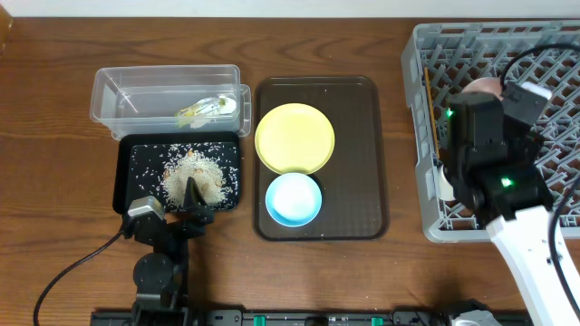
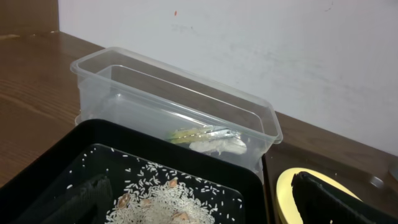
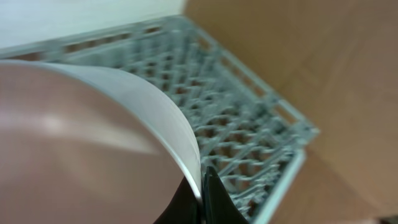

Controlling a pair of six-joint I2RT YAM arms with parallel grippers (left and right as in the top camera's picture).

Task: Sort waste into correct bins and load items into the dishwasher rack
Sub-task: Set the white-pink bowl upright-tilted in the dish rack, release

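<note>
My right gripper (image 3: pixel 200 196) is shut on the rim of the white-pink bowl (image 3: pixel 93 137) and holds it over the grey dishwasher rack (image 1: pixel 435 54), which also shows in the right wrist view (image 3: pixel 249 124). A bit of the bowl (image 1: pixel 483 85) peeks out behind the arm in the overhead view. My left gripper (image 1: pixel 191 192) is open over the rice scraps (image 1: pixel 192 174) in the black tray (image 1: pixel 127 154). The green-and-yellow wrapper (image 1: pixel 207 110) lies in the clear tub (image 1: pixel 109 91). The yellow plate (image 1: pixel 294 138) and light-blue bowl (image 1: pixel 294 199) sit on the brown tray (image 1: pixel 372 154). Chopsticks (image 1: pixel 428 100) lie in the rack.
The rice pile (image 2: pixel 168 202), the tub (image 2: pixel 118 81) and wrapper (image 2: pixel 208 138) show in the left wrist view, with the plate's edge (image 2: pixel 285 193) at right. A white wall stands behind the table.
</note>
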